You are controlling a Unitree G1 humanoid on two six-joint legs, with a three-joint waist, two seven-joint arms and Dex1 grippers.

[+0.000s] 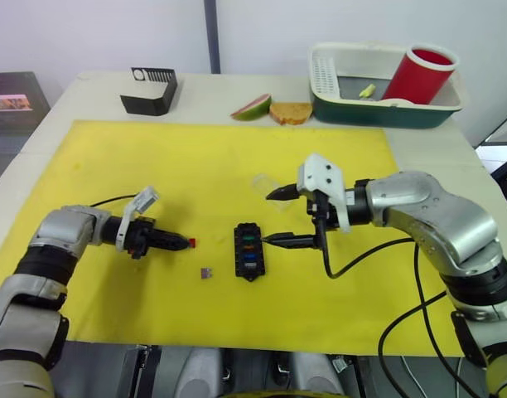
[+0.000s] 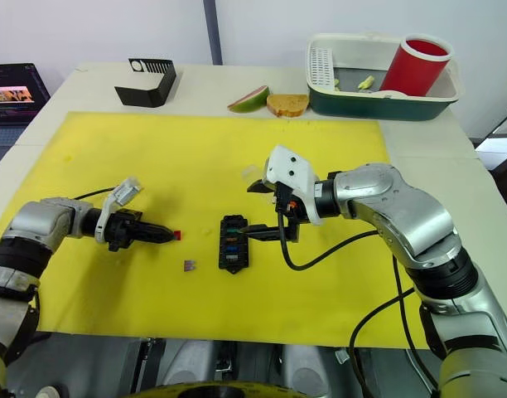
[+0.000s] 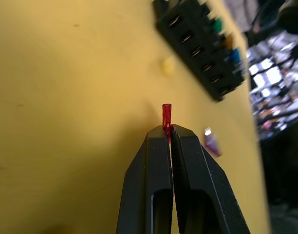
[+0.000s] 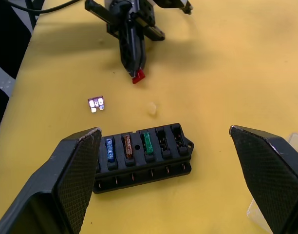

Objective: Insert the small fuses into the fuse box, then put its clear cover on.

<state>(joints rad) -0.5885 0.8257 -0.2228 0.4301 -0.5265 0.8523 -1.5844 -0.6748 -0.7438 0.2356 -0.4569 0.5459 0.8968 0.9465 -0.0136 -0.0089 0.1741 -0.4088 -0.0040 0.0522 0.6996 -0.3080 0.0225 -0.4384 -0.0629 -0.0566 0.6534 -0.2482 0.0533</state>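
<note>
A yellow mat (image 1: 154, 166) covers the white table. Nearest, a purple fuse (image 1: 206, 272) lies loose just beside the fuse box (image 1: 249, 251), whose long axis runs away from the robot; blue, amber and green fuses sit in it. The left gripper (image 1: 181, 243) is clenched on the red fuse (image 1: 191, 243), pointing at the box. Letting it down on the mat comes next, I'd say; seating it needs upright alignment over a free slot. The right gripper (image 1: 276, 217) hangs released beside the box. The clear cover (image 1: 263, 183) waits beyond.

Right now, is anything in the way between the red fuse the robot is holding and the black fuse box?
Nothing visible blocks it. The left gripper holds the red fuse, and only bare yellow mat lies between it and the fuse box. The purple fuse lies off to the side.
</note>
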